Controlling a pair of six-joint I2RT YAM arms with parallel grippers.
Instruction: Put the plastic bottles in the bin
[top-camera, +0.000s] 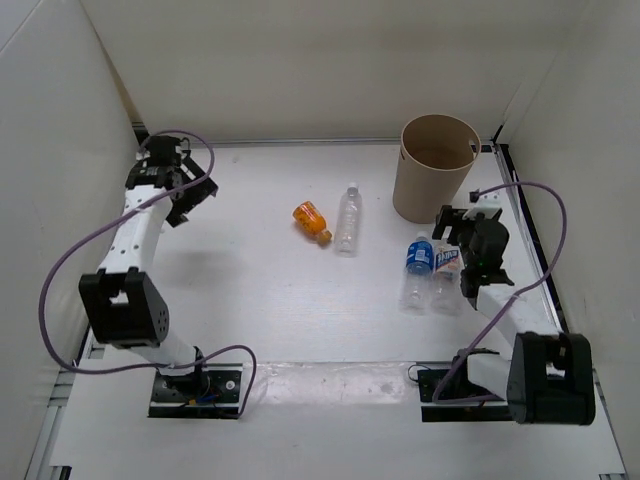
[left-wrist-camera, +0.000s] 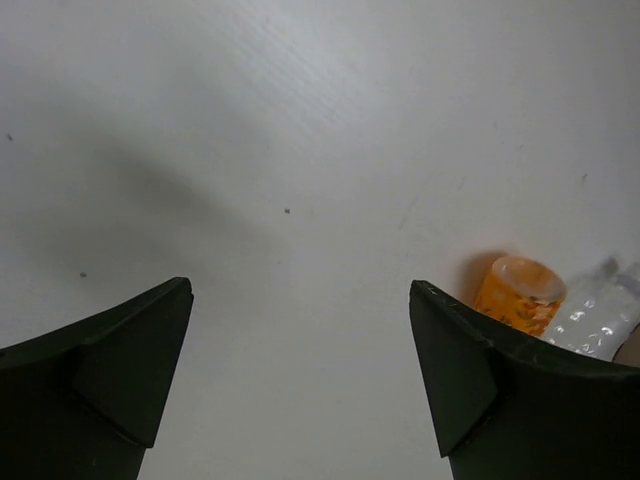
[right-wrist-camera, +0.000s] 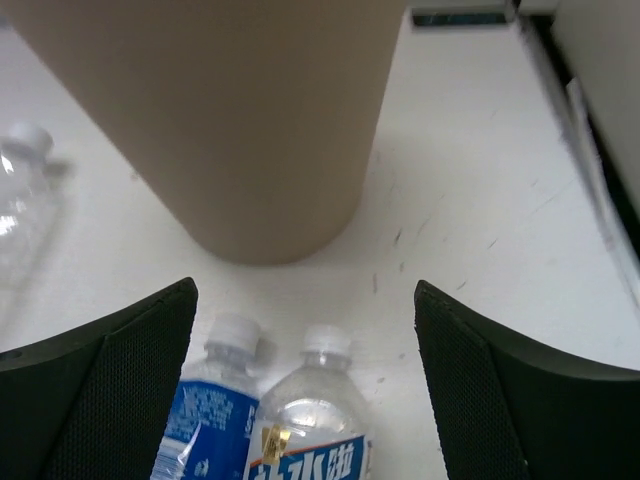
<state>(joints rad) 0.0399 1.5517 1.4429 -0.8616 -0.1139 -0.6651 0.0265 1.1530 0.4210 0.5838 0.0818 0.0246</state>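
- The orange bottle, short and stubby, lies on its side near the middle of the table.
- The clear bottle, slim and white-capped, lies just right of it, cap pointing far; no label can be made out on it.
- The blue-label bottle and the white-label bottle lie side by side further right, white caps pointing far toward the bin.
- The white label carries a small orange-yellow mark and a blue band with white Chinese characters, cut off by the frame edge.
- The bin, a plain tan cylinder, stands upright at the far right, just beyond those two caps.
- The right gripper hangs over that pair, jaws spread wide, holding nothing.
- The left gripper is at the far left, also spread wide and empty.
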